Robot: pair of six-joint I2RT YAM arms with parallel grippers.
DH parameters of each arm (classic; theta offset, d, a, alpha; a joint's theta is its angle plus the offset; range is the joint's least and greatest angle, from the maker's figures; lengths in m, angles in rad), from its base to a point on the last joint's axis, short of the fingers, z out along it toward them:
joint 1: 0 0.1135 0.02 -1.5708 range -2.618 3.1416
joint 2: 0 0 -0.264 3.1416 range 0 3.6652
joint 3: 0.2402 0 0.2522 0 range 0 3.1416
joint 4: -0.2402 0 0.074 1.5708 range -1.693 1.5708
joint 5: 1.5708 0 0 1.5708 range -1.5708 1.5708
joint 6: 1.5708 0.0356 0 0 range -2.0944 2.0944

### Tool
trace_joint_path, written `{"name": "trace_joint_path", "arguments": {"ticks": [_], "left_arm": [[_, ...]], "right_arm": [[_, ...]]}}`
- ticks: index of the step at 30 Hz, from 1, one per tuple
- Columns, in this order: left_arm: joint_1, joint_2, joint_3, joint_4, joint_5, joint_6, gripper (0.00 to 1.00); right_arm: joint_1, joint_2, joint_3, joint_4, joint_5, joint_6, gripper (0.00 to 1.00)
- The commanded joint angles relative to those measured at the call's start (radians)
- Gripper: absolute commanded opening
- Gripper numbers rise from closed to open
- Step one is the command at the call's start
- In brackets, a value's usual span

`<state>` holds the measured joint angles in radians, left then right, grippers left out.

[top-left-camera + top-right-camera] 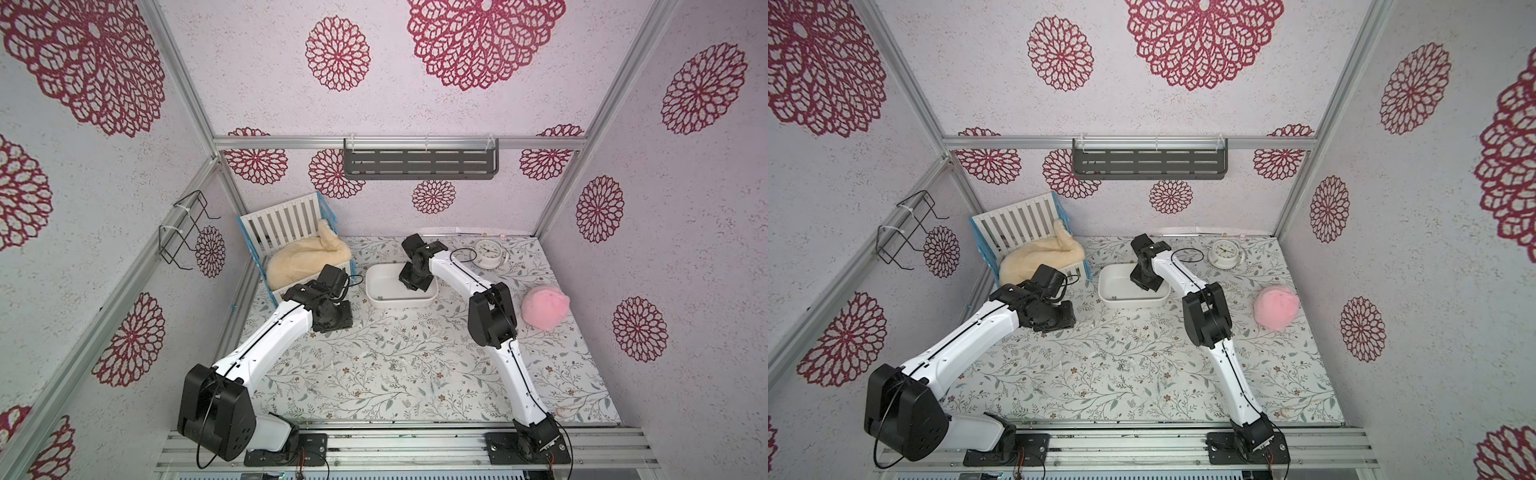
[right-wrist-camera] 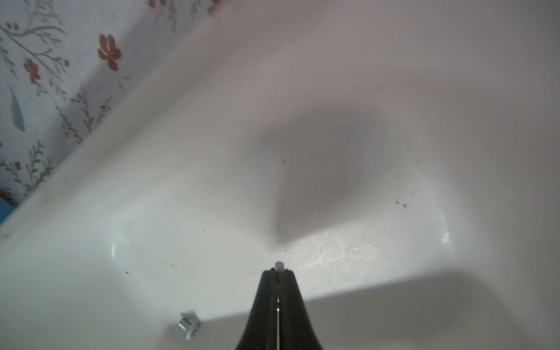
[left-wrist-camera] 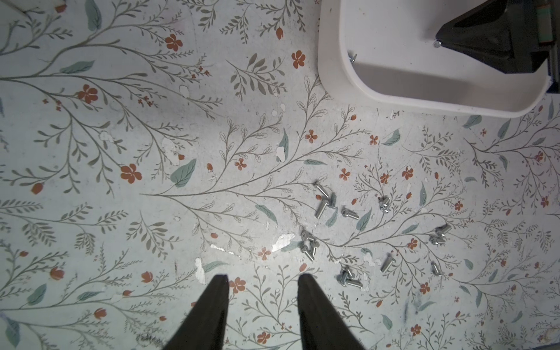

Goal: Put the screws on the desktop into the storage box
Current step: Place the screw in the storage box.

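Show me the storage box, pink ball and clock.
white shallow plastic storage box (image 1: 399,303), in a top view, front wall
pink fluffy plush ball (image 1: 545,306), in a top view, its middle
round white alarm clock (image 1: 486,250), in a top view, dial

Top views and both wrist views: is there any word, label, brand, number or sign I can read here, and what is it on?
No text can be read in any view.
The clock: marks ring its dial, too small to read as numbers.
The storage box: plain white, with no label on the parts shown.
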<state>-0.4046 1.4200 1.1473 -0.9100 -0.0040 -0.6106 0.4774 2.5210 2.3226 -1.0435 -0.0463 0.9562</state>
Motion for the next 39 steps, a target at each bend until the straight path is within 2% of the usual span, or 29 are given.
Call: {"name": "trace_joint_path", "arguments": {"ticks": [1, 3, 6, 12, 17, 20, 22, 28, 34, 39], "left_arm": [[0.011, 0.012, 0.020, -0.001, 0.006, 0.016, 0.44], [0.011, 0.014, 0.023, -0.003, 0.004, 0.018, 0.45], [0.011, 0.016, 0.025, -0.003, 0.004, 0.020, 0.47], [0.003, 0.020, 0.023, -0.007, 0.004, 0.017, 0.47], [-0.061, 0.085, 0.037, -0.005, 0.009, 0.014, 0.47], [-0.112, 0.165, 0.064, 0.004, 0.009, 0.021, 0.46], [-0.139, 0.212, 0.086, 0.029, 0.023, 0.022, 0.46], [-0.148, 0.309, 0.128, 0.079, 0.069, 0.004, 0.45], [-0.157, 0.342, 0.103, 0.081, 0.098, -0.033, 0.45], [-0.179, 0.353, 0.066, 0.080, 0.111, -0.059, 0.45]], "right_arm": [[0.000, -0.006, 0.054, -0.040, 0.013, -0.012, 0.21], [0.000, -0.022, 0.060, -0.039, 0.027, -0.020, 0.32], [0.007, -0.070, 0.074, -0.044, 0.046, -0.036, 0.43], [0.046, -0.231, 0.075, -0.039, 0.121, -0.105, 0.44], [0.090, -0.363, 0.049, -0.059, 0.233, -0.233, 0.44], [0.106, -0.448, -0.071, -0.017, 0.240, -0.293, 0.44], [0.114, -0.541, -0.213, 0.046, 0.241, -0.309, 0.44], [0.112, -0.795, -0.570, 0.175, 0.271, -0.305, 0.45], [0.110, -0.953, -0.792, 0.196, 0.284, -0.286, 0.45], [0.107, -1.017, -0.916, 0.214, 0.267, -0.268, 0.45]]}}
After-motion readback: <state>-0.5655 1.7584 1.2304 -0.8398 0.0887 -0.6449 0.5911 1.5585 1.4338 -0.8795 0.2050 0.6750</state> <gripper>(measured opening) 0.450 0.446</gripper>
